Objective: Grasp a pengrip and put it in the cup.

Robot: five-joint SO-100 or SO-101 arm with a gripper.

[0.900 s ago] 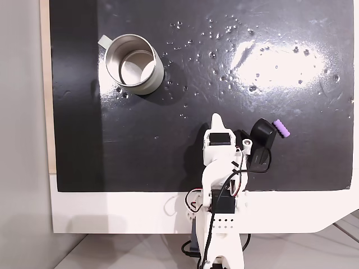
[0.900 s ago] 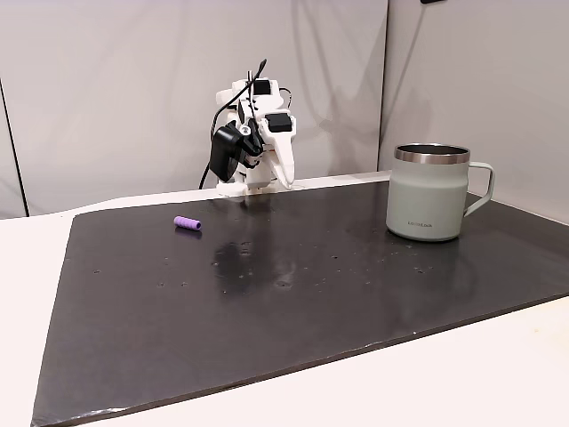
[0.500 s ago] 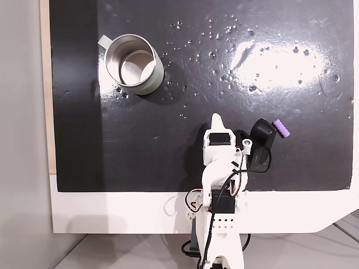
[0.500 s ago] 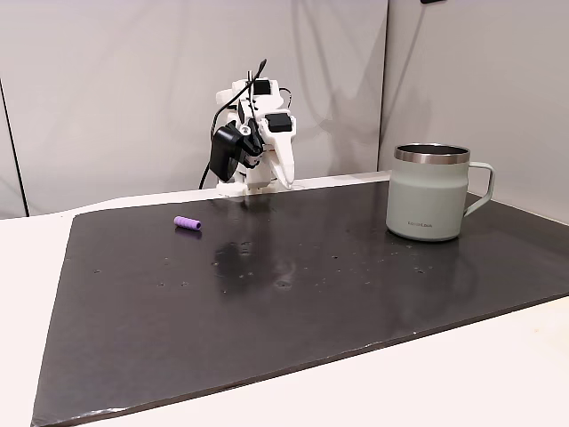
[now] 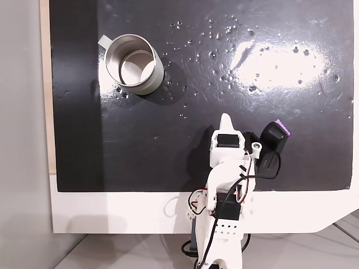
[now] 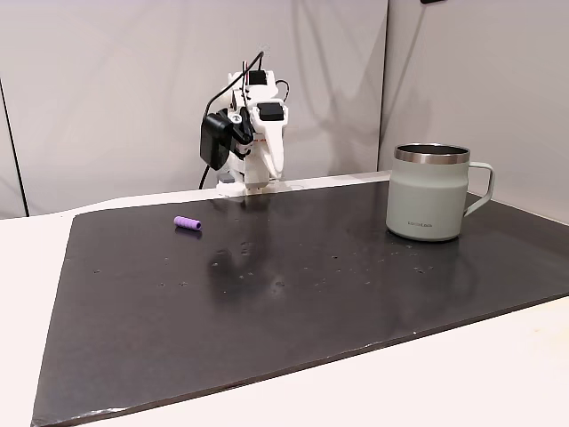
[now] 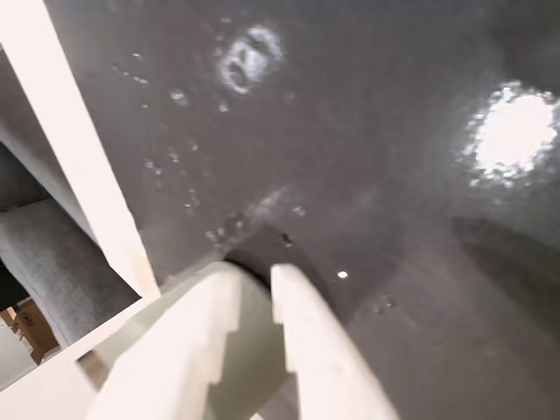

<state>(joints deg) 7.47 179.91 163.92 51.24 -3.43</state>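
Observation:
The pengrip (image 6: 187, 222) is a small purple ribbed cylinder lying on the black mat, left of the arm in a fixed view. From above, the pengrip (image 5: 284, 128) is half covered by the black wrist camera. The cup (image 5: 133, 64) is a silver mug standing upright at the far left of the mat; seen from the side, the cup (image 6: 432, 191) stands at the right. My gripper (image 5: 226, 118) points down near the mat's edge by the arm's base, apart from both. In the wrist view my gripper (image 7: 258, 269) holds its white fingers close together with nothing between them.
The black mat (image 5: 168, 140) is glossy with scattered specks and a bright glare patch (image 5: 277, 61). The arm's base (image 5: 221, 224) sits on the white table edge beside the mat. A grey wall (image 6: 107, 89) stands behind the arm.
The arm has swung toward the pengrip's side and its black wrist camera now covers part of the pengrip from above. Cup and pengrip have not moved.

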